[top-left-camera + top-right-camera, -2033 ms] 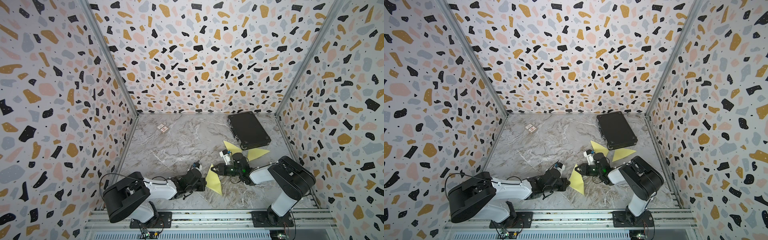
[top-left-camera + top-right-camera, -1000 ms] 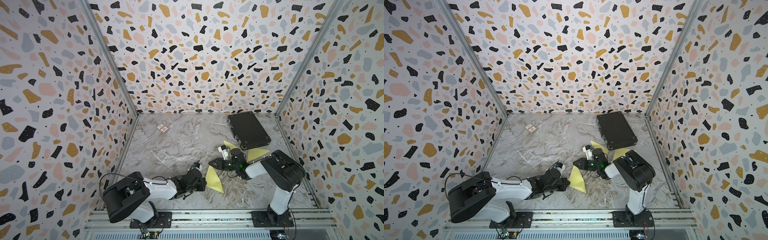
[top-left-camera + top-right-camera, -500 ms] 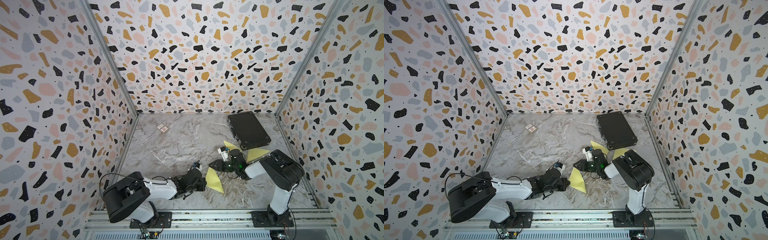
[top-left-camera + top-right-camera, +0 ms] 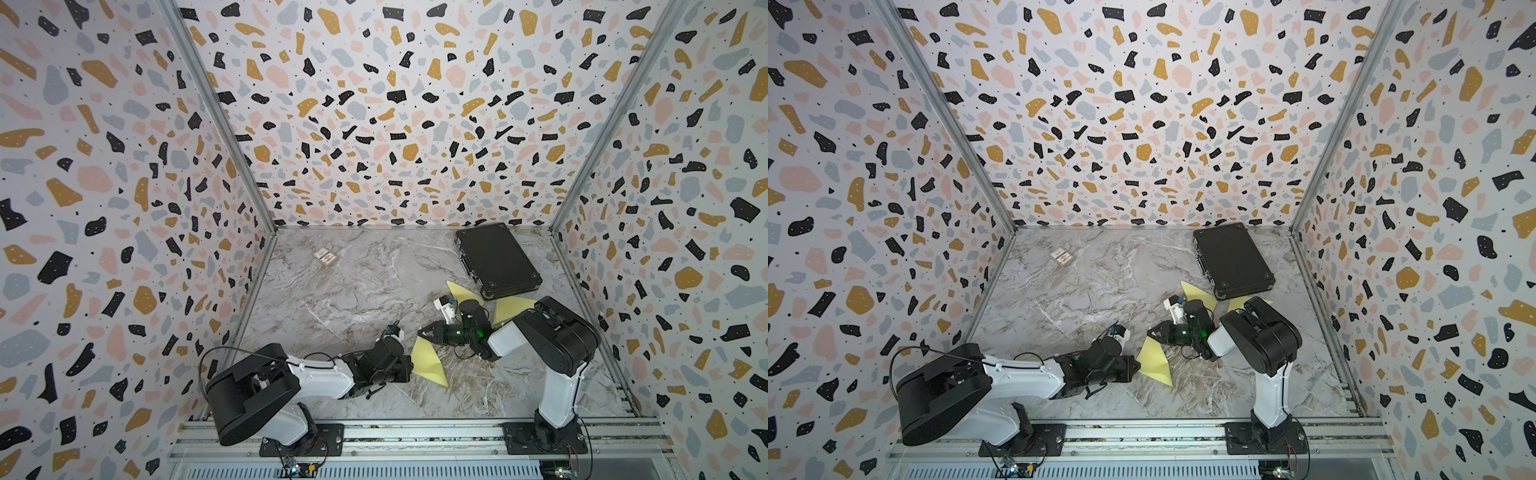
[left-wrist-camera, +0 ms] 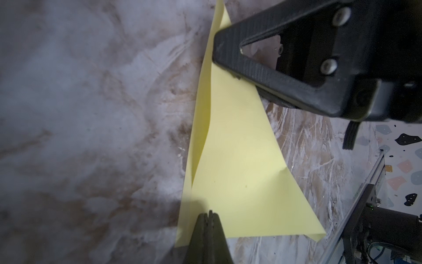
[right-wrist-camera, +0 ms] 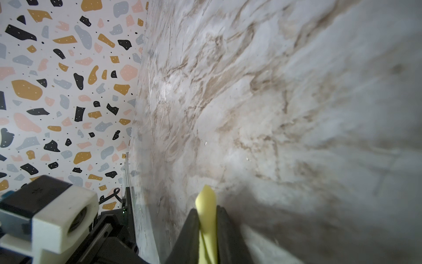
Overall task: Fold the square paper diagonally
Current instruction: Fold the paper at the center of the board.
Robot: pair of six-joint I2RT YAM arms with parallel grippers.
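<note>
Near the front edge of the table (image 4: 498,386), using right gripper (image 4: 423,333) jaws clamped on the yellow paper (image 4: 428,361) and left gripper (image 5: 210,217) jaws closed against its edge, match corners squarely before creasing.

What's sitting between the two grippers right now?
The folded yellow paper spans from left gripper to right gripper, both pinching it; the left wrist view shows it.

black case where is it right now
In both top views the black case lies flat at the table's far right, near the back corner, with loose yellow sheets at its near edge.
</note>
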